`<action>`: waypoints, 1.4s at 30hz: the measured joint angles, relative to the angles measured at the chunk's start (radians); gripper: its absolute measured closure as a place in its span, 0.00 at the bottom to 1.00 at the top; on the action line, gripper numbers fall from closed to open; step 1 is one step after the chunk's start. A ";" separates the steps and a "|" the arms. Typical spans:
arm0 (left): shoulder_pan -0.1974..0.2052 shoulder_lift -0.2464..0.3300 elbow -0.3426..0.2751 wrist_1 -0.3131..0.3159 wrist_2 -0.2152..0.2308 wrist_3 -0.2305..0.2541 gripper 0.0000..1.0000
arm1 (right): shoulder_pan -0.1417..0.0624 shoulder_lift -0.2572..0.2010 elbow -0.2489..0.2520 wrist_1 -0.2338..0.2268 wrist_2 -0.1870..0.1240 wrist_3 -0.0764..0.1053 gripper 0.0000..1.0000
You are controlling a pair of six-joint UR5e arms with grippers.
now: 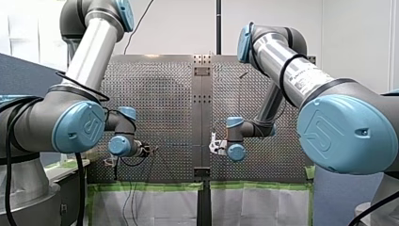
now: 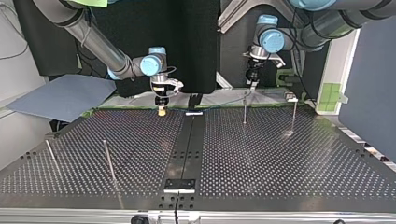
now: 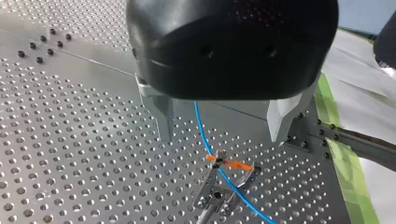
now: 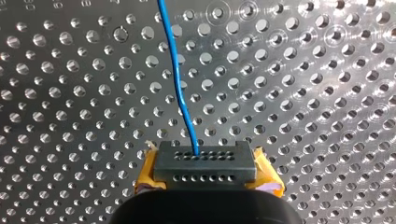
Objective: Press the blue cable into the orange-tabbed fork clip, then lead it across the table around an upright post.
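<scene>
A thin blue cable [image 3: 201,133] runs between my left gripper's [image 3: 222,123] metal fingers and down into the fork clip [image 3: 227,164] with orange tabs, which stands on the perforated table just ahead of the fingers. The left gripper is open above the clip and touches neither clip nor cable. My right gripper [image 4: 204,161], with yellow pads, is shut on a grey block with holes, from which the blue cable [image 4: 180,88] leads straight ahead of it over the table. In the top view my right gripper [image 2: 161,110] hangs low at the table's far edge, left of the middle; my left gripper [image 2: 252,78] is higher, to its right.
Two upright posts [image 2: 244,110] [image 2: 294,116] stand at the top view's far right, two more [image 2: 108,161] [image 2: 51,156] at its near left. A metal seam strip [image 2: 187,140] divides the table. Green tape [image 3: 348,163] lines the table's edge beside the clip.
</scene>
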 joint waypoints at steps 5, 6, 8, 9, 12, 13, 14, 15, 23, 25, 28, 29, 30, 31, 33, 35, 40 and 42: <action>-0.003 -0.019 0.018 -0.005 0.003 -0.011 0.00 | 0.000 0.000 0.000 -0.001 0.000 0.000 1.00; -0.003 -0.029 0.024 -0.007 0.002 -0.014 0.00 | 0.000 0.000 0.000 -0.001 0.000 0.000 1.00; -0.003 -0.045 0.030 -0.004 -0.001 -0.017 0.00 | 0.000 0.000 0.000 -0.002 0.000 0.000 1.00; -0.004 -0.053 0.033 -0.001 -0.002 -0.019 0.00 | 0.000 0.000 0.000 -0.002 0.000 0.000 1.00; -0.006 -0.063 0.043 0.008 -0.008 -0.023 0.00 | 0.000 0.000 0.000 -0.001 -0.001 0.001 1.00; -0.008 -0.065 0.046 0.009 -0.011 -0.025 0.00 | 0.000 0.000 0.000 -0.001 -0.001 0.001 1.00; -0.009 -0.066 0.049 0.011 -0.013 -0.028 0.00 | 0.000 0.000 0.000 -0.001 -0.001 0.002 1.00; -0.011 -0.066 0.052 0.012 -0.016 -0.032 0.00 | 0.000 0.000 0.000 0.000 -0.001 0.002 1.00; -0.022 -0.067 0.055 0.012 -0.032 -0.036 0.00 | -0.001 0.000 0.000 0.001 -0.002 0.003 1.00; -0.024 -0.067 0.055 0.009 -0.032 -0.036 0.00 | -0.001 0.000 0.000 0.001 -0.002 0.003 1.00; -0.026 -0.067 0.054 0.006 -0.033 -0.036 0.00 | -0.001 0.000 0.000 0.001 -0.002 0.003 1.00; -0.027 -0.067 0.055 0.005 -0.034 -0.035 0.00 | -0.001 0.000 0.000 0.001 -0.002 0.003 1.00; -0.027 -0.067 0.054 0.004 -0.034 -0.035 0.00 | -0.001 0.000 0.000 0.001 -0.002 0.003 1.00; -0.028 -0.067 0.054 0.003 -0.034 -0.035 0.00 | -0.001 0.000 0.000 0.001 -0.002 0.003 1.00; -0.029 -0.067 0.054 0.001 -0.034 -0.035 0.00 | -0.001 0.000 0.000 0.002 -0.002 0.003 1.00; -0.030 -0.067 0.054 0.000 -0.034 -0.035 0.00 | -0.001 0.000 0.000 0.002 -0.002 0.003 1.00; -0.031 -0.067 0.054 -0.008 -0.035 -0.029 0.00 | 0.000 0.000 0.000 0.003 -0.002 0.003 1.00; -0.033 -0.067 0.054 -0.020 -0.035 -0.016 0.00 | 0.000 0.000 0.000 0.003 -0.002 0.003 1.00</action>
